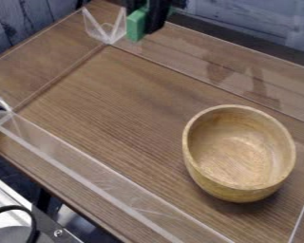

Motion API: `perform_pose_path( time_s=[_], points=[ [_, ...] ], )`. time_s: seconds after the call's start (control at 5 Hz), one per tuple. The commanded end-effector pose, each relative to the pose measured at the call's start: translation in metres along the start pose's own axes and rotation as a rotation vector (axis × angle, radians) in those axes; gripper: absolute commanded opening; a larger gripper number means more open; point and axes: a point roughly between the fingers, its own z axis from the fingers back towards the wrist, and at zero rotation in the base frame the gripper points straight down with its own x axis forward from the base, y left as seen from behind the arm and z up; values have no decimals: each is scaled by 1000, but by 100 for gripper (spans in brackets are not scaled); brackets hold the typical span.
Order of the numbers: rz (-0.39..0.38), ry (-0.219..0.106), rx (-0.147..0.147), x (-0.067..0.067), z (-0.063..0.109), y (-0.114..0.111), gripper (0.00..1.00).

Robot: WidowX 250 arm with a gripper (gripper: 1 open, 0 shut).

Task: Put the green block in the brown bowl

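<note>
The green block (pixel 137 26) hangs upright near the top edge of the camera view, well above the table, with my gripper (pixel 145 21) shut on it. Only the lower part of the black gripper shows; the rest is cut off by the frame. The brown bowl (pixel 239 153) sits on the wooden table at the lower right, empty and upright. It lies far to the right of and nearer than the block.
A low transparent wall (pixel 66 157) rims the wooden table (pixel 117 104) along its front and left sides. Beyond the front edge, dark cables and floor show at the lower left.
</note>
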Motion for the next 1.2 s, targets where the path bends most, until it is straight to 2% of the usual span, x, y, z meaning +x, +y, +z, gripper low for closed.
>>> perform_pose_path(
  time_s=[0.0, 0.2, 0.4, 0.8, 1.0],
  points=[
    [39, -41, 19, -15, 20, -14, 0],
    [-14, -35, 42, -24, 17, -38, 0],
    [-70, -38, 73, -29, 10, -71, 0],
    [-128, -47, 110, -42, -4, -126, 0],
    [-77, -9, 114, -48, -16, -135, 0]
  ],
)
